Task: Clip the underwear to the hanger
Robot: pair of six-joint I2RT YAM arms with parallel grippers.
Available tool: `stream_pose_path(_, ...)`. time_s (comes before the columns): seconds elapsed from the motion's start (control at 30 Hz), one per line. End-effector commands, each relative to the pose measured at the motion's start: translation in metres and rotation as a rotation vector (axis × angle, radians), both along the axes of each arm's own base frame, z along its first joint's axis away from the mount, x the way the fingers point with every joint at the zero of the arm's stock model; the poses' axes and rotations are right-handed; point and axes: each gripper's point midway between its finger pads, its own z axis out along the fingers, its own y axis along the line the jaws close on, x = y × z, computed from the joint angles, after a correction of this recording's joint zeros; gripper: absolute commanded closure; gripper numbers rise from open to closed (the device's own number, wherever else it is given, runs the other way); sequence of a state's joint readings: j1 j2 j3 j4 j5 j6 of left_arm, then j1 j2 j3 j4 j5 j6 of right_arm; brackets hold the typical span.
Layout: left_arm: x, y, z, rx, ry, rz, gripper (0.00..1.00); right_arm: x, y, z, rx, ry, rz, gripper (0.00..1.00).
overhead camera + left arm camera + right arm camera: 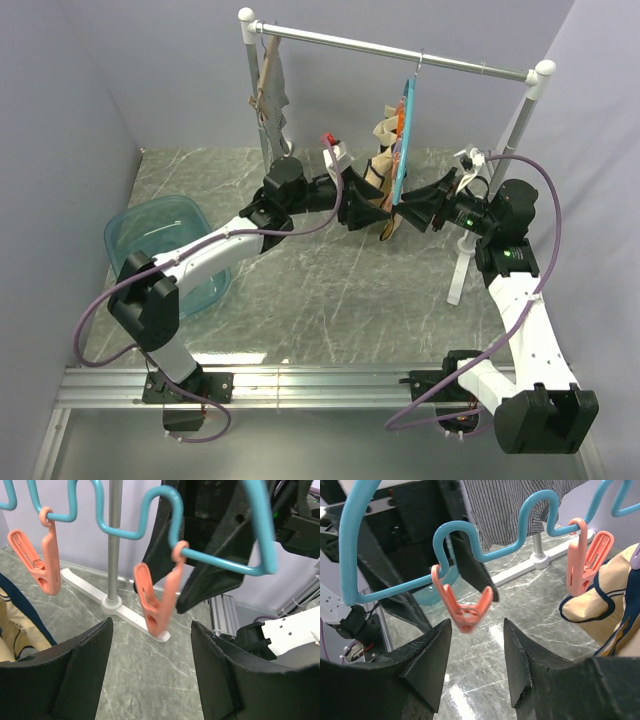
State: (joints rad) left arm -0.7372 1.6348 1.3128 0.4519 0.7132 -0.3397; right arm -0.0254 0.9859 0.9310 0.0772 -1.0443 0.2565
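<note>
The hanger hangs from the rail. From above we see it edge on, a thin blue line running from 12 o'clock to 6 o'clock. Our left gripper is on its 9 o'clock side and our right gripper is on its 3 o'clock side. Both are just beside its bottom edge. Both pairs of fingers are spread wide and hold nothing.

The underwear hangs down by the hanger. In the right wrist view it is at 3 o'clock from our fingers, just past one finger. In the left wrist view it peeks out at 8 o'clock, behind one finger. So it is off to the side of both grippers, not between the fingers of either one.

What lines up with both gaps is an orange clip. It hangs from the blue wire at 12 o'clock, just above the gap. Its long side points down and tilts a bit. Its mouth looks shut and empty. A second orange clip hangs nearer the underwear, and we cannot tell if it bites the cloth.

We think the next move is for our left gripper to close on the empty clip. Both grippers look about as near to that clip. The right one looks a bit nearer to the cloth.
</note>
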Motion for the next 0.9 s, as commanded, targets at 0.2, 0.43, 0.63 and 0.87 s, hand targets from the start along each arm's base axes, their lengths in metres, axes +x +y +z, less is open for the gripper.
stream_pose_path(0.2,-0.001,-0.012,0.024,-0.068,-0.039,-0.063,0.34,-0.005,0.002,0.026,-0.003,-0.070,0.049,0.45)
stream_pose_path(0.43,-0.006,-0.016,0.033,-0.105,-0.039,-0.114,0.51,-0.006,0.002,0.031,0.007,-0.069,0.057,0.37)
stream_pose_path(0.63,-0.009,-0.015,0.038,-0.124,-0.046,-0.123,0.60,-0.007,0.002,0.039,0.025,-0.072,0.057,0.34)
stream_pose_path(0.87,-0.013,-0.015,0.037,-0.121,-0.045,-0.131,0.73,0.000,0.002,0.047,0.062,-0.062,0.038,0.32)
